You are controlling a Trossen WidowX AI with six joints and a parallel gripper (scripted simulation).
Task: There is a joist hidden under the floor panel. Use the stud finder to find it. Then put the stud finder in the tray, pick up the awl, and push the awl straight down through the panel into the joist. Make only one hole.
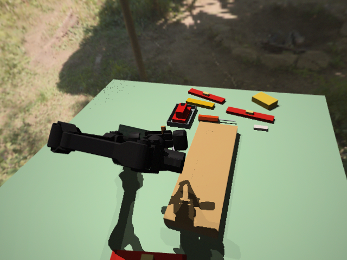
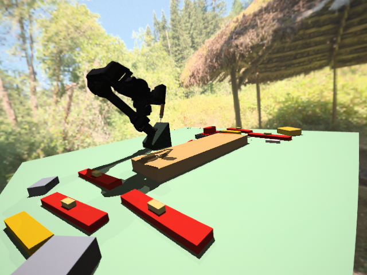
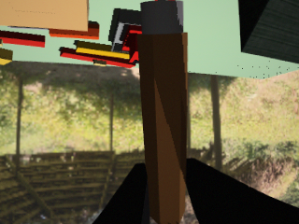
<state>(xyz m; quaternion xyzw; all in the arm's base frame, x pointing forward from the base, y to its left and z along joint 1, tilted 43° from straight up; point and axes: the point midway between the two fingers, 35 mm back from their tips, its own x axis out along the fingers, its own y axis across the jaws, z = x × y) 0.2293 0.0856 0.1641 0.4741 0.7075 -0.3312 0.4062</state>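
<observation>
One awl in the tool, held by its wooden handle. Tool is closed down to a narrow gap, fingers stopped by the handle. Exterior view: awl hangs close to upright, point down, in the air. Makes sense for a straight push; handle grip leaves the metal end free to go in.

Stud finder sits in the tray, so the panel isn't blocked by it. Panel lies flat on the table; joist is hidden, no visible mark gives its line. Target has to come from the scan, presumably finished.

Orange screwdriver lies just past the panel's far end, near the tray; looks like a decoy, leave it parked. Red levels are off to the sides, likely clutter too.

Judgement: carry stage, push still to do. Next: bring the point over the joist line, square up, single straight stroke. Risks: handle twisting in the grip, point skating, or early contact costing the only hole.
</observation>
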